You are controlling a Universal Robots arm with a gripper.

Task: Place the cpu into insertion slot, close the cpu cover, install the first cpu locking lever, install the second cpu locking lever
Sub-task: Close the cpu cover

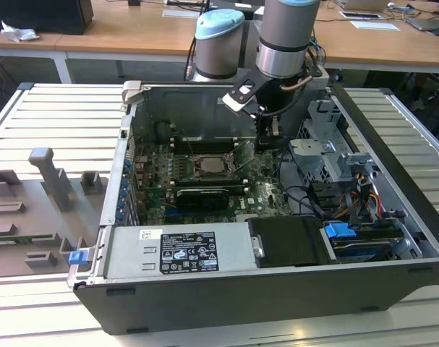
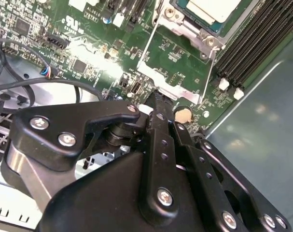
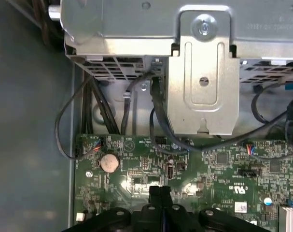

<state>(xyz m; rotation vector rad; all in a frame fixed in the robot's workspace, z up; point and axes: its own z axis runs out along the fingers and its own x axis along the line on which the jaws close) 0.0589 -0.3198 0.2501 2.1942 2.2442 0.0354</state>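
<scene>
The gripper (image 2: 157, 100) is reaching into the one open computer case (image 1: 277, 303) on the table (image 1: 53, 108), low over the motherboard (image 2: 88, 58). Its fingers are pressed together and gripping nothing, and their tip seems to be touching the free edge of the single cpu cover (image 2: 173, 89), which is swung open. The one cpu (image 2: 211, 8) is already sitting in its socket. Closing the cover well, I judge, is calling for a slow, even push that keeps the two raised wire levers (image 2: 147, 41) clear.

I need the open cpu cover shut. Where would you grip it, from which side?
The cpu cover is probably best taken at its free edge, opposite the hinge, from the gripper side: the thin frame is swung open towards it.
</scene>
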